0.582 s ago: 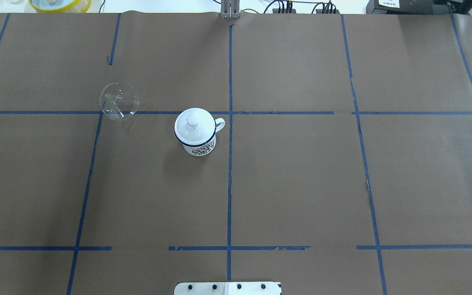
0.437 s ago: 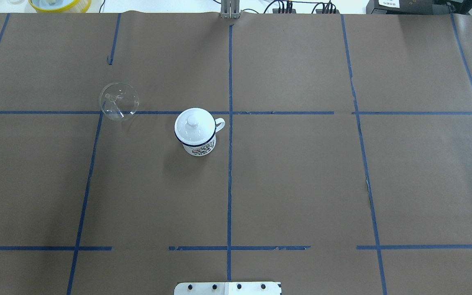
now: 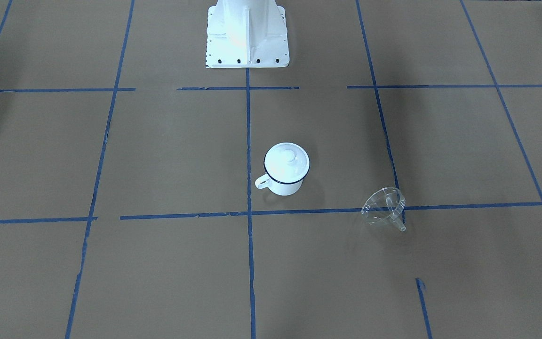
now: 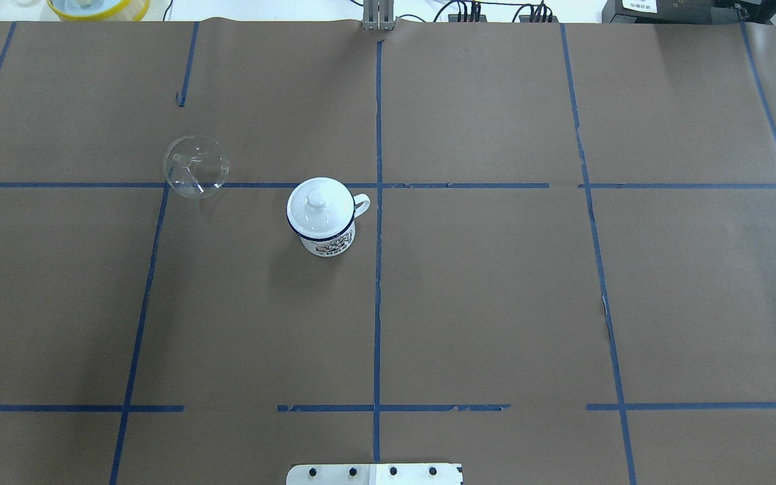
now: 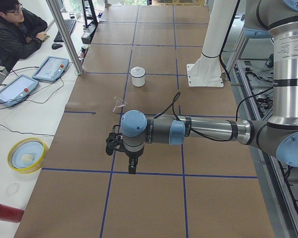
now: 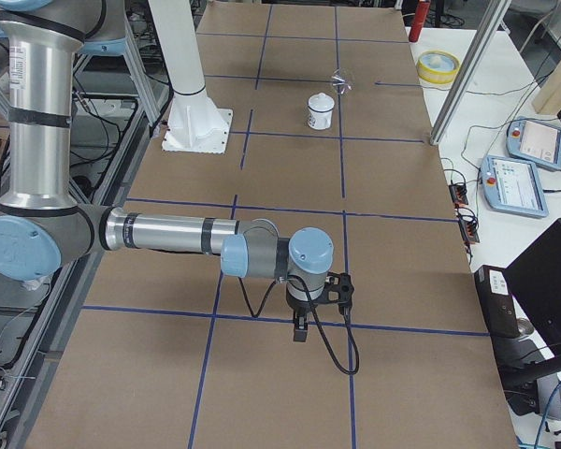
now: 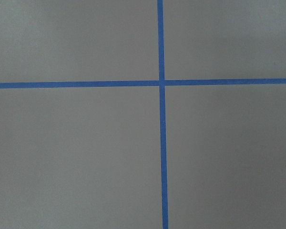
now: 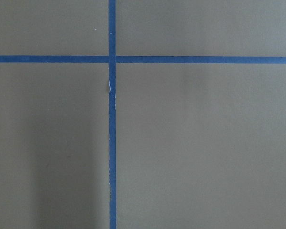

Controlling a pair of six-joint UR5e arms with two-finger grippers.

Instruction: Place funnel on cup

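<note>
Clear funnel down on the brown desk, tipped over on its side, right where two blue tape lines cross. Wide mouth tilted, thin spout poking out sideways. Not on the cup and not touching it.

White cup standing up straight, a bit off to the funnel's right in the view from above, and a little closer to the robot. Dark blue rim, small picture on its side, little loop handle sticking out toward the middle tape line. Round white lid with a knob sitting on top of the cup, covering its mouth.

Both arms well apart from the funnel and the cup, out toward the two ends of the desk. Left pincer well above the paper, pointing down, near a tape line. Wide or narrow? Cannot tell from the side. Right pincer the same way at the other end, pointing down over a tape line. Cannot tell there either. Only brown paper and crossing blue tape in the two wrist views.

White robot base at the desk's edge. Person in dark clothes sitting beside the desk. Yellow bowl on the white side table.
</note>
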